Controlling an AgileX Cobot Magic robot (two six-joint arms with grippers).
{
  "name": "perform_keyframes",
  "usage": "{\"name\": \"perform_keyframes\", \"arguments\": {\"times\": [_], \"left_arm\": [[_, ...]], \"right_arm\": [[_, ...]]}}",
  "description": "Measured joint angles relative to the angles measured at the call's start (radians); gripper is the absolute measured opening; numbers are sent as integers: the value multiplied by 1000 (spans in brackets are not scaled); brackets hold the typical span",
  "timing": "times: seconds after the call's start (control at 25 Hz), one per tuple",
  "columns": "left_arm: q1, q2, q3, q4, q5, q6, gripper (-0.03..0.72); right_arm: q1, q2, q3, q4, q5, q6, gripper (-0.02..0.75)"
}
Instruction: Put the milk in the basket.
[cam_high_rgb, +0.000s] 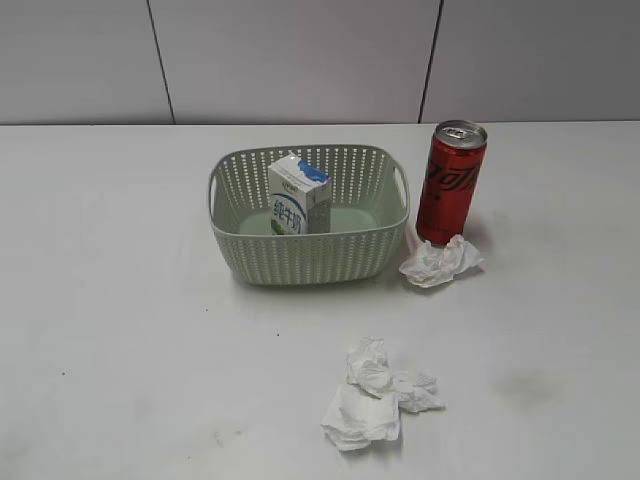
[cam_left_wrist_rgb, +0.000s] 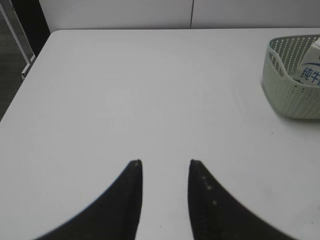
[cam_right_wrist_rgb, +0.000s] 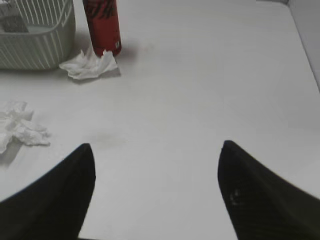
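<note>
The milk (cam_high_rgb: 299, 196), a small white carton with a blue top and blue characters, stands upright inside the pale green perforated basket (cam_high_rgb: 310, 255) at the table's middle back. Part of the milk (cam_left_wrist_rgb: 311, 72) and the basket (cam_left_wrist_rgb: 292, 95) show at the right edge of the left wrist view. The basket's corner (cam_right_wrist_rgb: 37, 47) also shows at the top left of the right wrist view. My left gripper (cam_left_wrist_rgb: 164, 162) is open and empty over bare table, far left of the basket. My right gripper (cam_right_wrist_rgb: 157, 147) is wide open and empty, in front and to the right of the basket. Neither gripper shows in the exterior view.
A tall red soda can (cam_high_rgb: 450, 183) stands right of the basket, with a crumpled white tissue (cam_high_rgb: 440, 262) at its foot. A second crumpled tissue (cam_high_rgb: 377, 393) lies nearer the front. The table's left edge (cam_left_wrist_rgb: 30, 65) and right edge (cam_right_wrist_rgb: 305, 45) are visible.
</note>
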Motion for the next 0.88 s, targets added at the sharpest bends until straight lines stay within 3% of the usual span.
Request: {"name": "perform_keyframes", "arguments": {"times": [0.88], "left_arm": [[0,0,0,0,0,0,235]], "right_arm": [[-177,-17,0,0,5,0,593]]}}
